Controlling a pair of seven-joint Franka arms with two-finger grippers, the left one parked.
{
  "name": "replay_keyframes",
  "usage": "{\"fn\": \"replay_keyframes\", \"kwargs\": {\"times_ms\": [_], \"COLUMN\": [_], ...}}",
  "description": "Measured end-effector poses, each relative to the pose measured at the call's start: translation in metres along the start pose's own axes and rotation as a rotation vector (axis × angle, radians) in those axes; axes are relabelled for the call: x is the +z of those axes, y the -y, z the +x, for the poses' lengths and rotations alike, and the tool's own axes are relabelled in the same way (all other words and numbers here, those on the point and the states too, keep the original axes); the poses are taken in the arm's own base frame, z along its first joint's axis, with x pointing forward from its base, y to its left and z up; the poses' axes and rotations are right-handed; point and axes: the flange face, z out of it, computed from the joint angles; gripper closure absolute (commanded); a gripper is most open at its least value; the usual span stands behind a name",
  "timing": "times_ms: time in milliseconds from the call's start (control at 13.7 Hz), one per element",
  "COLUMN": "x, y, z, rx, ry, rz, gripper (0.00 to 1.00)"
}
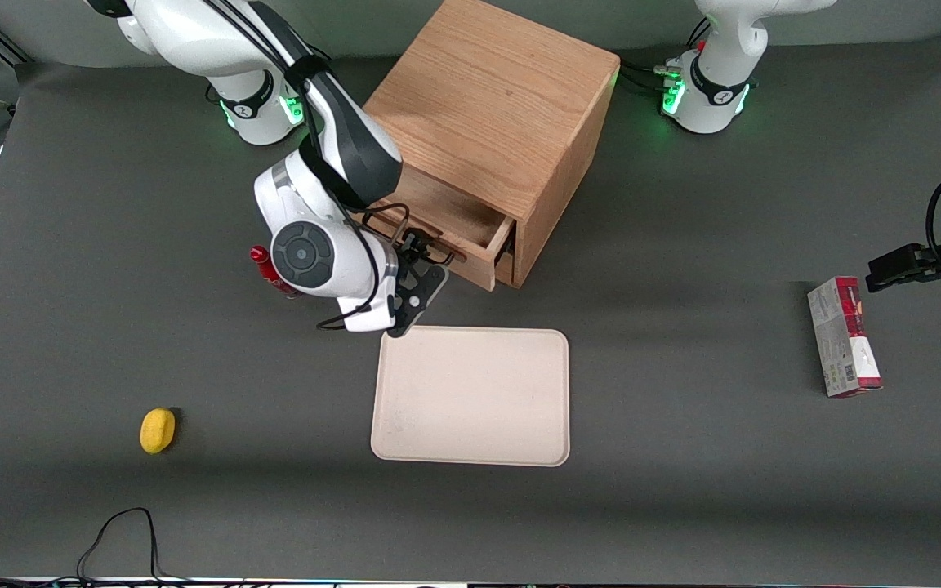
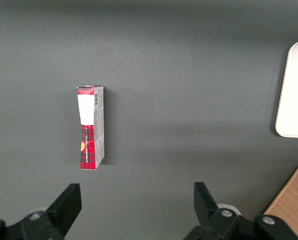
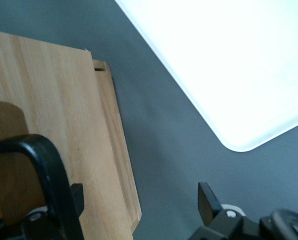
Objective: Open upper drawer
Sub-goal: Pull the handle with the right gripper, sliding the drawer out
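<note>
The oak cabinet (image 1: pixel 495 98) stands at the back of the table. Its upper drawer (image 1: pixel 446 211) is pulled partly out toward the front camera, and its inside shows. Its wooden front (image 3: pixel 48 100) carries the black bar handle (image 3: pixel 41 165), which also shows in the front view (image 1: pixel 389 216). My right gripper (image 1: pixel 423 284) is at the drawer's front, well above the table. It is open (image 3: pixel 141 195), its fingers wide apart. One finger (image 3: pixel 76 200) sits beside the handle over the drawer front, and the other finger (image 3: pixel 207 199) is over bare table. The lower drawer is hardly visible.
A cream tray (image 1: pixel 470 396) lies nearer the front camera than the cabinet and shows in the right wrist view (image 3: pixel 229 65). A red bottle (image 1: pixel 262 261) stands beside my arm. A yellow object (image 1: pixel 158 429) lies toward the working arm's end. A red box (image 1: pixel 842 335) lies toward the parked arm's end.
</note>
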Motion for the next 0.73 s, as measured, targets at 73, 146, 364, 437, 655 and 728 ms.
{"fn": "replay_keyframes", "kwargs": {"times_ms": [73,146,364,437,655,728], "x": [-0.003,-0.006,-0.018,-0.02,-0.024,-0.025], "y": [-0.006,-0.011,-0.029,-0.032,-0.042,-0.045], "z": [0.0,-0.001,-0.003,-0.004,-0.007,-0.008], "rx": [0.007,0.015,0.034,0.038,0.052,0.055], "ry": [-0.006,-0.012,-0.036,-0.039,-0.046,-0.048], "rz": [-0.001,-0.001,-0.005,-0.005,-0.005,-0.008], "gripper": [0.0,0.0,0.0,0.0,0.0,0.0]}}
